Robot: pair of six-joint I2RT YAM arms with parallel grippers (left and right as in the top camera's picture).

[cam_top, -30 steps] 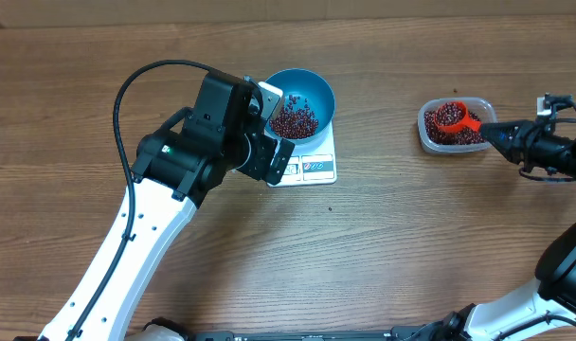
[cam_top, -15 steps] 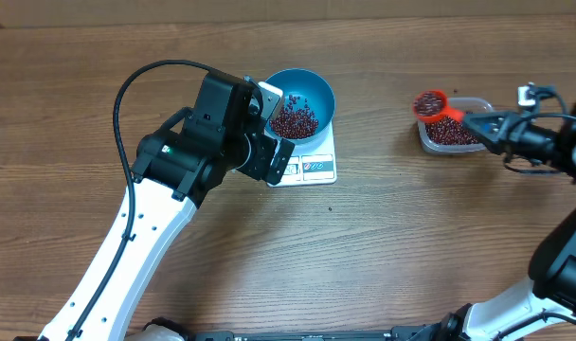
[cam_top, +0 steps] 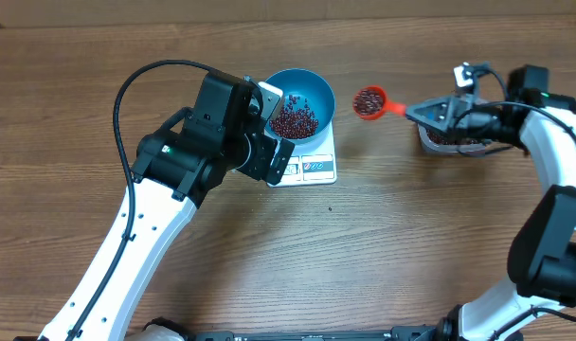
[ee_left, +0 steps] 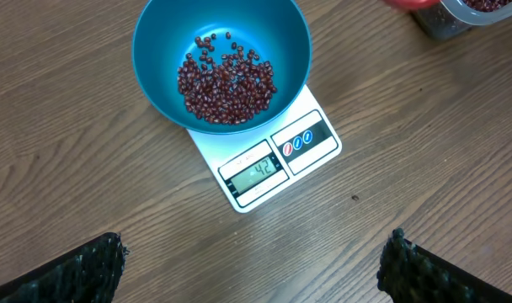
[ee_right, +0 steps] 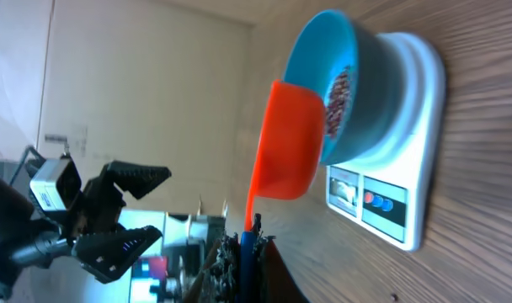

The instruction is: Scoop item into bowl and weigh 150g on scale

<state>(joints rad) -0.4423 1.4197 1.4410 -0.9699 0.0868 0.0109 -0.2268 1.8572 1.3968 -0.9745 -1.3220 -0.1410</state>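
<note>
While the beans sat in the red scoop just short of the blue bowl (set on the scale), a wobble of the right hand, clamped on that scoop, could scatter them over the tabletop; the left hand hung wide.

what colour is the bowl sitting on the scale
The bowl is bright blue, smooth and plain; the left wrist view shows it best.

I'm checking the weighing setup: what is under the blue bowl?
The white scale sits under the bowl, its display and buttons showing in front. The platform part directly beneath the bowl is covered.
</note>
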